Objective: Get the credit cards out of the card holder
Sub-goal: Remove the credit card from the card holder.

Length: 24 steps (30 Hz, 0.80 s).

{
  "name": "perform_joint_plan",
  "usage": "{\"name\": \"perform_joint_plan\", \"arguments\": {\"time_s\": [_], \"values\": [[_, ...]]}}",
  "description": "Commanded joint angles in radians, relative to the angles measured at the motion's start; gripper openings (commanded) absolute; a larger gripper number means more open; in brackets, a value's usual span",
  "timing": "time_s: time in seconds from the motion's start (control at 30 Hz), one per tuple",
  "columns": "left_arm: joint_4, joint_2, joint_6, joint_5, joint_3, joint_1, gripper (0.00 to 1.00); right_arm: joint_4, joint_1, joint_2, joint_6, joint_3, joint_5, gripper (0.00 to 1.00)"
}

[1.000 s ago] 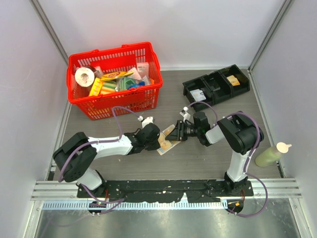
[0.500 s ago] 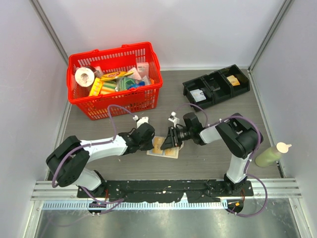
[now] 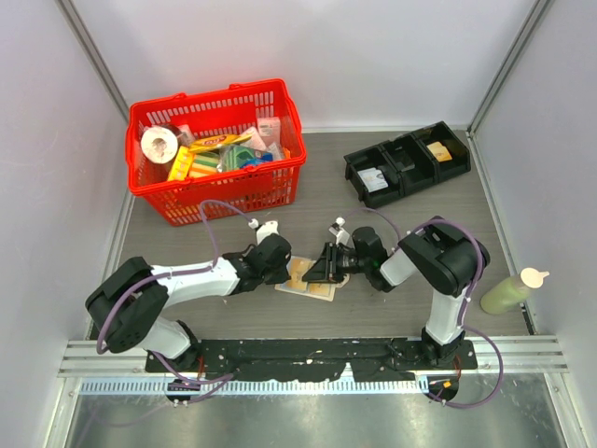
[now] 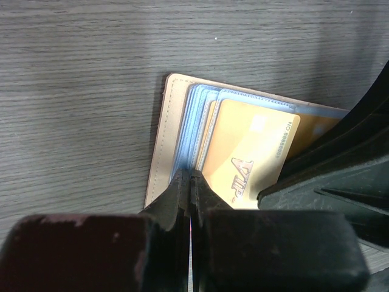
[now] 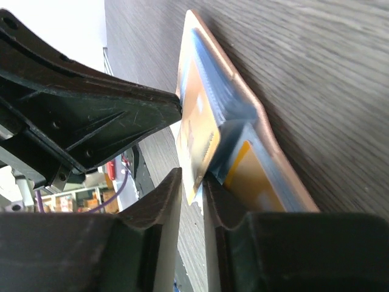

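At the front middle of the table point(image 3: 392, 299), between the two arms, the holder point(image 3: 300, 280) is seen lying open and flat, tan cover down. Its pale blue sleeves point(image 4: 193, 115) are stacked on the cover, and a yellow card point(image 4: 249, 152) marked VIP is tucked among them, its long edge raised off the holder point(image 5: 267, 152) in the right wrist view. A second card point(image 4: 316, 125), orange, is glimpsed inside a sleeve farther right.

The left claw point(image 4: 189, 182) is fully closed, its fingers pressed together with no gap, and its tips are set against the near edge of the sleeves; whether a sleeve is nipped cannot be told. The right claw point(image 5: 193, 182) is held nearly closed, a narrow slot left between its fingers, and a corner of the card point(image 5: 194, 121) is taken into that slot. Whether the pads are actually clamped on it cannot be told.

Seen from above, the left claw point(image 3: 283, 271) and right claw point(image 3: 323, 271) are brought tip to tip over the holder. A red basket point(image 3: 215, 201) is placed behind at left, a black tray point(image 3: 406, 177) behind at right.
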Motion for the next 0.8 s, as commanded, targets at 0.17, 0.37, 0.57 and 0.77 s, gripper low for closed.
{"name": "perform_joint_plan", "arguments": {"time_s": [0.17, 0.37, 0.57, 0.77], "values": [[-0.036, 0.052, -0.075, 0.041, -0.048, -0.031, 0.00, 0.275, -0.001, 0.007, 0.099, -0.029, 0.031, 0.10], [-0.054, 0.054, -0.076, 0.024, -0.048, -0.029, 0.00, 0.276, -0.025, 0.003, 0.091, -0.051, -0.004, 0.08], [-0.065, 0.066, -0.072, 0.025, -0.048, -0.019, 0.00, 0.249, -0.059, 0.007, 0.066, -0.074, -0.063, 0.08], [-0.057, 0.067, -0.070, 0.032, -0.047, -0.016, 0.00, 0.198, -0.073, 0.007, 0.030, -0.082, -0.089, 0.11]]}}
